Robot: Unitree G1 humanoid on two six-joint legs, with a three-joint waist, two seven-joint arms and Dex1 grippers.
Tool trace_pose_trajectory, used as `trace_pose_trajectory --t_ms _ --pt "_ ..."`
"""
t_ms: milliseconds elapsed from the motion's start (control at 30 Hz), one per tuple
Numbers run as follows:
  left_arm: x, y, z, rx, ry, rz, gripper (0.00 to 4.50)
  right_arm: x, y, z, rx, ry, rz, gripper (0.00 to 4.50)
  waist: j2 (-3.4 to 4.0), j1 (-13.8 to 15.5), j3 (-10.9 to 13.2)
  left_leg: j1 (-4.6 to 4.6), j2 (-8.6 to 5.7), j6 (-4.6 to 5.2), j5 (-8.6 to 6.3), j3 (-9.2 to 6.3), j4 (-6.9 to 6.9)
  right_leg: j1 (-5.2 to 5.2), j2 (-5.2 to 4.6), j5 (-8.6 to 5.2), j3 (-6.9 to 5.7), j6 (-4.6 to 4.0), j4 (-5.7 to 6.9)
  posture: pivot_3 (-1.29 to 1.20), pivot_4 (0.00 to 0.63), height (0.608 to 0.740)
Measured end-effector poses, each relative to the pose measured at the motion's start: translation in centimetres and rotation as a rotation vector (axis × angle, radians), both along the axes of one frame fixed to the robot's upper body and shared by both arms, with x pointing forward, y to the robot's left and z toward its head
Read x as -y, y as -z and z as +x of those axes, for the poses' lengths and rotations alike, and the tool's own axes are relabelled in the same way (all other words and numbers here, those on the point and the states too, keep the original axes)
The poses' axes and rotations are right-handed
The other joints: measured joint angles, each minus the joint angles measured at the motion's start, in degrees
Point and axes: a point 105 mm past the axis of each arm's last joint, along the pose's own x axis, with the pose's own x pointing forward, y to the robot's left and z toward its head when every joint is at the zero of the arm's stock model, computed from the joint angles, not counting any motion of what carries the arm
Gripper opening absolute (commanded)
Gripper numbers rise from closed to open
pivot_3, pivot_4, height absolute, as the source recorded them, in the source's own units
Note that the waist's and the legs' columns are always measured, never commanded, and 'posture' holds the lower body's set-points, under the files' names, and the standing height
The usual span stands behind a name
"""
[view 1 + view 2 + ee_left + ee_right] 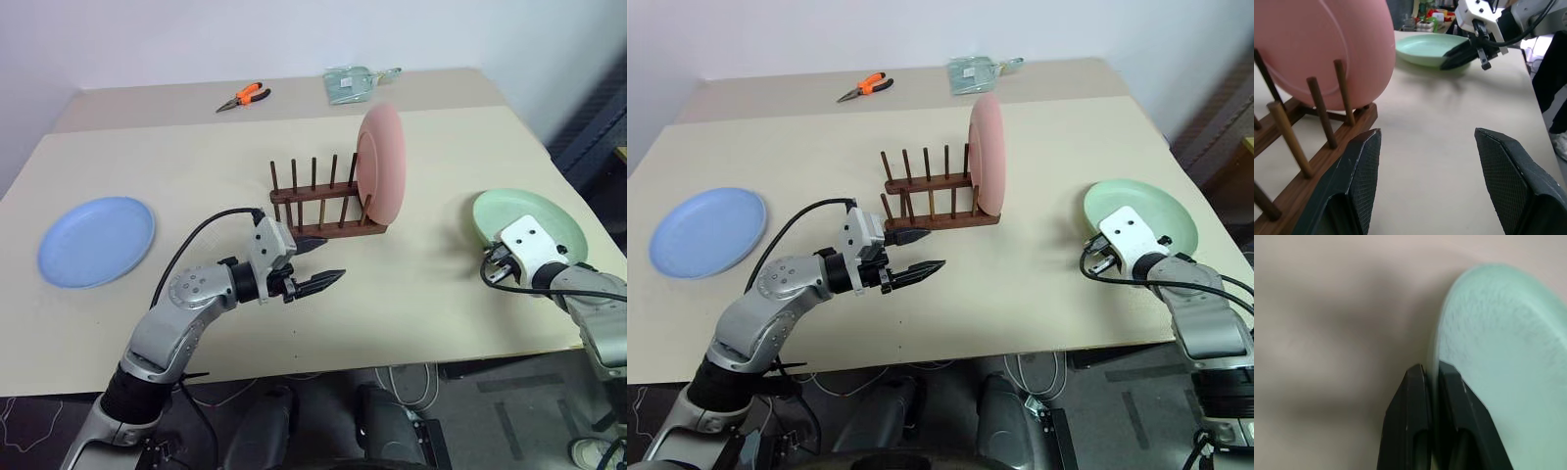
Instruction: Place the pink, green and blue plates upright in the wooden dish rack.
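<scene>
Pinching the green plate's (530, 227) rim near the table (411, 294) edge, right gripper (1431, 377) closed; left gripper (318, 262) wide, empty.

I stand before a wide beige table (411, 294), and a second beige table (294, 98) joins it at the far edge. Behind them is a plain white wall (196, 39). Under the near edge I see grey floor (509, 411) with some cables (407, 377).
</scene>
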Motion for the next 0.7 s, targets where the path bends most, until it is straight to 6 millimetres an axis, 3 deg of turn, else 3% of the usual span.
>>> trace_pose_trajectory --t_ms 67,133,167,233,300,367,500,700 --pt "-0.3 0.1 0.1 0.007 -0.02 -0.002 3.13 -1.4 -2.9 0.9 0.122 -0.043 0.062 0.04 0.15 -0.31 0.07 -0.01 0.0 0.0 0.0 0.05 -0.01 -0.05 0.0 0.07 0.08 0.12 0.01 0.0 0.15 0.739" --pt "-1.0 0.4 0.2 0.013 -0.059 -0.004 3.13 -3.2 -7.8 1.6 0.293 -0.104 0.197 0.04 0.2 -0.54 0.1 -0.01 0.05 0.0 0.0 0.04 -0.03 -0.08 0.04 0.08 0.08 0.11 0.03 0.0 0.15 0.739" --pt "-1.6 0.7 0.4 0.016 -0.09 -0.002 3.13 -4.4 -11.4 1.6 0.412 -0.156 0.331 0.04 0.21 -0.7 0.1 -0.01 0.07 0.0 0.0 0.0 -0.04 -0.08 0.07 0.09 0.08 0.1 0.03 0.0 0.15 0.739" --pt "-2.7 1.3 0.9 0.022 -0.151 0.007 3.13 -6.7 -17.5 0.3 0.58 -0.295 0.54 0.04 0.21 -0.48 0.11 -0.03 0.13 0.0 0.0 -0.09 -0.07 -0.09 0.17 0.1 0.06 0.07 0.01 0.0 0.15 0.739" --pt "-4.2 2.0 1.5 0.026 -0.221 0.019 3.13 -9.1 -21.8 -2.2 0.66 -0.486 0.732 0.04 0.17 0.0 0.08 -0.04 0.18 -0.02 -0.02 -0.18 -0.11 -0.09 0.23 0.1 0.04 0.07 -0.02 0.0 0.15 0.739" --pt "-5.9 2.7 1.8 0.026 -0.279 0.036 3.13 -11.8 -23.3 -4.2 0.621 -0.678 0.922 0.04 0.1 0.25 0.05 -0.06 0.2 -0.05 -0.04 -0.25 -0.12 -0.09 0.24 0.08 0.01 0.03 -0.05 0.0 0.15 0.739" --pt "-8.2 4.1 1.9 0.017 -0.359 0.042 3.13 -16.0 -22.7 -5.7 0.412 -0.9 1.214 0.04 0.15 0.12 0.07 -0.14 0.17 -0.05 -0.04 -0.15 -0.04 -0.18 0.18 0.06 0.05 -0.17 -0.11 0.0 0.15 0.739" --pt "-10.6 4.8 1.8 0.006 -0.435 0.058 3.13 -20.4 -21.2 -5.4 0.18 -0.945 1.476 0.04 0.17 -0.13 0.06 -0.16 0.22 -0.05 -0.04 -0.13 -0.09 -0.34 0.23 0.15 0.06 -0.06 0.01 0.0 0.15 0.739"
